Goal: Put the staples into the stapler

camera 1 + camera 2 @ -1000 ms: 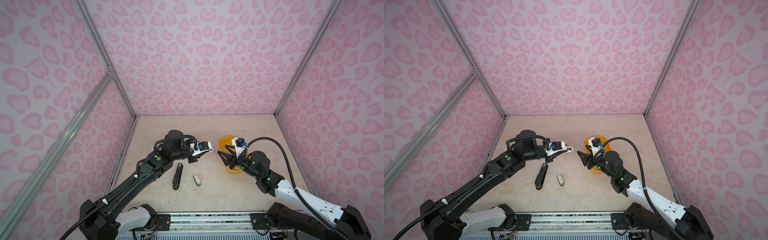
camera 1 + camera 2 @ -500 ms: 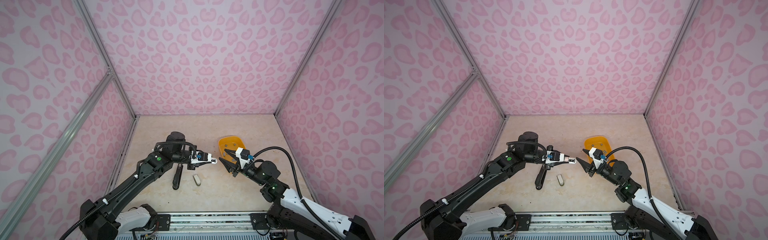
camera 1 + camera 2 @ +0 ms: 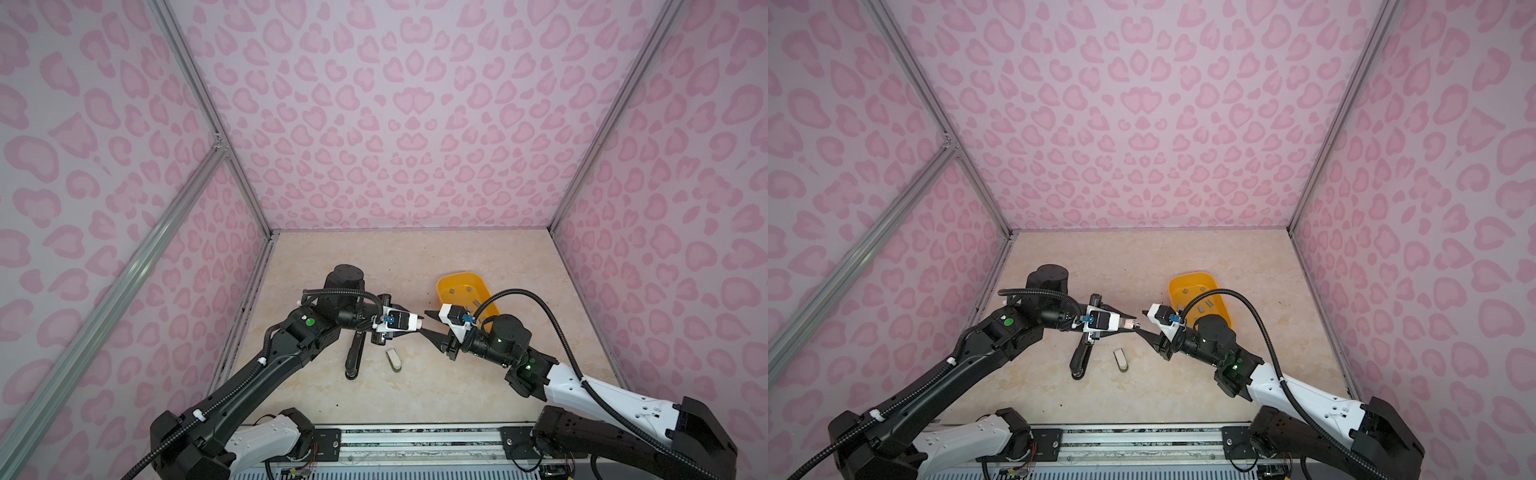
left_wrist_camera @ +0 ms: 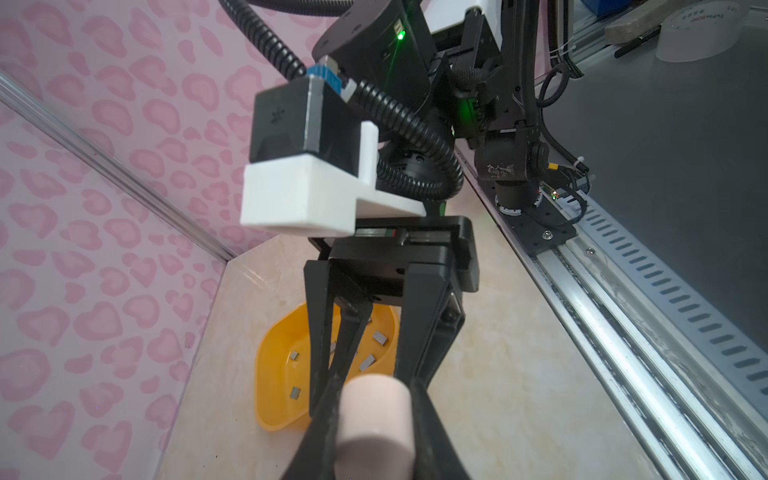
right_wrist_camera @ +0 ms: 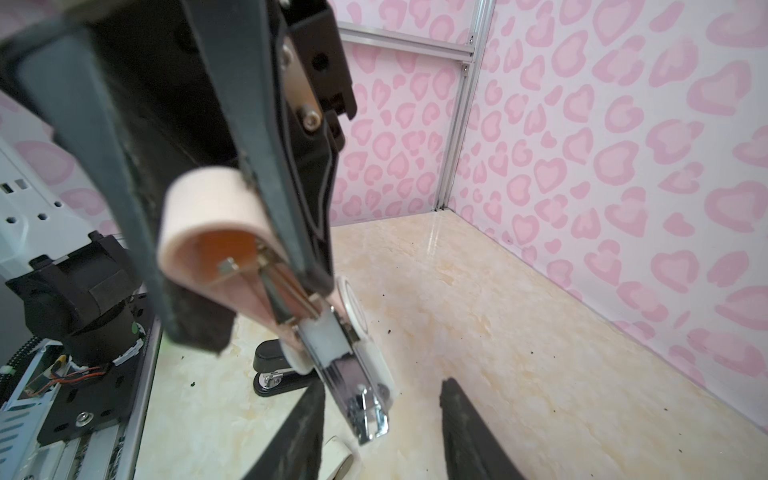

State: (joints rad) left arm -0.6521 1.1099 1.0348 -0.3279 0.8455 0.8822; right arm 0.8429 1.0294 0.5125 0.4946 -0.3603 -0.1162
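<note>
Stapler, small pink plastic, sits squeezed in left gripper; right gripper, jaws apart, sits around its shiny tip.

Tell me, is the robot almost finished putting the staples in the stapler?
Not yet. Done: the left pincer grips the pink stapler in the air, and it hangs open with its metal channel showing. In hand: the open right pincer sits around that channel, holding nothing I can see. Left: the staples lie in the orange tray; one strip must be fetched, slid in, and the stapler closed.
</note>
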